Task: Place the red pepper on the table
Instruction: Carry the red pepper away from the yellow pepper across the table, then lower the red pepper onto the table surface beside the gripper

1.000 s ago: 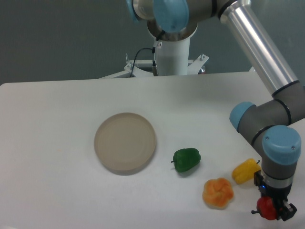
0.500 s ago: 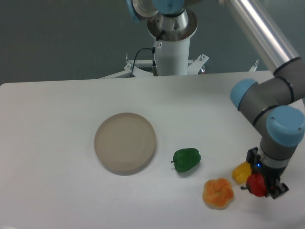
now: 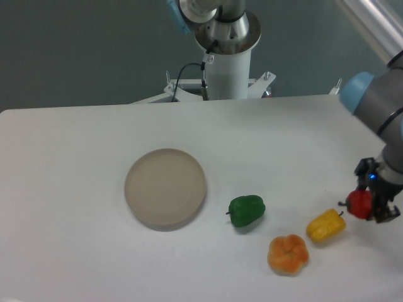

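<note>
One round plate [image 3: 165,187] (nothing visible in it) sits on the table [image 3: 75,145].

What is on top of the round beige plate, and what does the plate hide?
Nothing lies on the round beige plate; its top is bare. It rests on the matte white table, hiding the patch beneath. The small glossy red pepper is held in the two-finger gripper, far right.
</note>
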Motion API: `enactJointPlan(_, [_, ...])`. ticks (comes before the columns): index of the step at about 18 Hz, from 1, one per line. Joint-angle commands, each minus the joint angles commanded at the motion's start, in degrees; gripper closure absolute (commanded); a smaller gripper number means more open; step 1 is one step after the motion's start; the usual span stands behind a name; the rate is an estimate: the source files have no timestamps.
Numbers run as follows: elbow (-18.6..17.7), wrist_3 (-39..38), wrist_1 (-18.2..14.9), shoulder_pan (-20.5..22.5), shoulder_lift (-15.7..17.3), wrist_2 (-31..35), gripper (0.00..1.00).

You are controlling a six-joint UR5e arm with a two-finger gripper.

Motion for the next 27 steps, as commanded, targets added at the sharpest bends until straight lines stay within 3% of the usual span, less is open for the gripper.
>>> enactJointPlan(6, [-5.3, 0.7, 0.1, 0.4, 2.5, 0.6, 0.64])
enactJointPlan(11, [-13.7, 0.9, 1.7, -0.2, 6.7, 0.9, 0.64])
enactJointPlan(16, [-17.3, -0.1, 4.4, -0.3, 7.8, 0.6, 0.64])
enactJointPlan(27, [-21.2, -7.7, 5.1, -0.3, 9.0, -0.8, 0.64])
